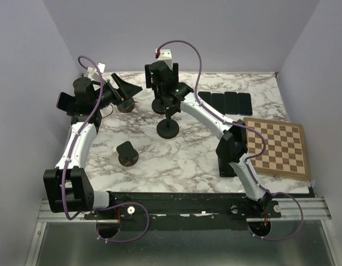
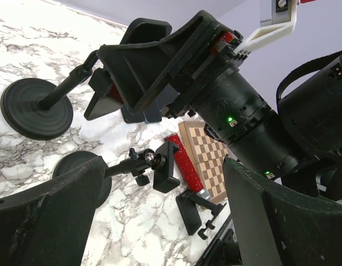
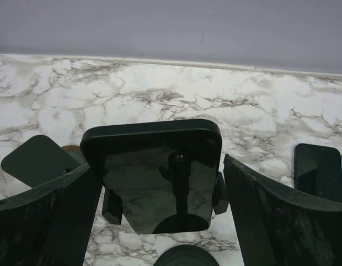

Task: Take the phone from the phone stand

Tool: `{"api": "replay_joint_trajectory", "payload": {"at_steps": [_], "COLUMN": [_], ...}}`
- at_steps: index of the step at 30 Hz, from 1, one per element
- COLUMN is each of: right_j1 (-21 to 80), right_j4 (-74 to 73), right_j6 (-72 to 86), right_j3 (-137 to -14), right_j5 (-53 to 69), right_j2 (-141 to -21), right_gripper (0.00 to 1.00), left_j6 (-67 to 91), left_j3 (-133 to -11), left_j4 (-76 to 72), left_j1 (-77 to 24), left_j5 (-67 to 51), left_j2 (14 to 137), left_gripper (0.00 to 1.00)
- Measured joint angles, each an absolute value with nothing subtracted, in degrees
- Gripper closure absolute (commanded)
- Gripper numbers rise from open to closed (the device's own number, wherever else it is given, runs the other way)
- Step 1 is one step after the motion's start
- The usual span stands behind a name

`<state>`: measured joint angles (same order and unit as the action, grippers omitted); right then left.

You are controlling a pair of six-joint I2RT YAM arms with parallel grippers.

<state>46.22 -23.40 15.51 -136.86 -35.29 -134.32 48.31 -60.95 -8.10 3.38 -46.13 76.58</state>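
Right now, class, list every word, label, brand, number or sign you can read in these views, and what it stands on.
None readable. The glossy black phone shows only reflections; the wooden chessboard has plain squares; the green indicator lights are unlabelled.

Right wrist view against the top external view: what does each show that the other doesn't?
Only the right wrist: the black glossy phone face-on in its stand's clamp, flanked by the right gripper; contact unclear. Only the top: the wooden chessboard, the left arm and a small black stand. Both: the white marble table and dark phones lying flat on the right.
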Motion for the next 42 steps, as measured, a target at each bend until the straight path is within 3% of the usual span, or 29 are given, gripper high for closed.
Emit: {"api": "replay_joint_trajectory", "payload": {"at_steps": [4,6,12,16,19,22,24,29,31,33,34,42], "right_j1": [46.5,46.7,47.3,47.3,47.3,46.6,45.7,42.3,41.2,40.3,40.0,38.9], "right_j4": [-23.4,-23.4,-23.1,-22.0,-20.1,-19.8,-20.0,-21.8,-22.3,-22.8,-22.8,-23.6], "right_j6": [14.2,13.4,11.7,10.6,8.8,7.4,7.2,7.4,7.5,7.9,8.1,9.5], "right_j3": [-138.9,-139.5,-139.6,-138.9,-136.4,-135.4,-135.2,-135.1,-135.1,-135.1,-135.1,-135.3], "right_j5": [-37.3,-38.4,-40.1,-40.0,-38.9,-35.6,-31.6,-21.3,-18.5,-15.5,-14.6,-10.0], "right_j2": [-135.9,-136.5,-136.9,-136.7,-135.6,-134.7,-134.3,-133.3,-132.9,-132.6,-132.6,-132.5], "right_gripper": [0.11,0.18,0.65,0.98,0.99,0.99,0.99,0.99,0.99,0.99,0.99,0.99], "left_j6": [48.4,48.5,48.7,48.6,48.1,46.9,45.8,43.1,41.3,39.9,39.6,33.6], "left_j3": [-60.9,-60.9,-60.5,-60.4,-60.4,-60.4,-60.4,-59.8,-59.1,-58.6,-58.5,-59.0], "left_j4": [-8.1,-8.3,-9.2,-9.2,-9.2,-9.7,-10.5,-13.6,-15.3,-17.1,-17.8,-25.9], "left_j1": [3.4,3.4,3.4,3.4,3.4,3.3,2.9,1.0,-0.7,-1.9,-2.4,-5.8], "left_j5": [-46.1,-46.2,-46.2,-46.2,-46.2,-46.1,-46.0,-44.1,-42.4,-41.2,-40.9,-35.6], "left_j2": [76.6,76.6,76.6,76.6,76.8,78.0,79.8,85.3,87.4,88.8,89.1,91.3], "left_gripper": [0.06,0.07,0.17,0.34,0.46,0.52,0.5,0.24,0.2,0.23,0.3,0.38]}}
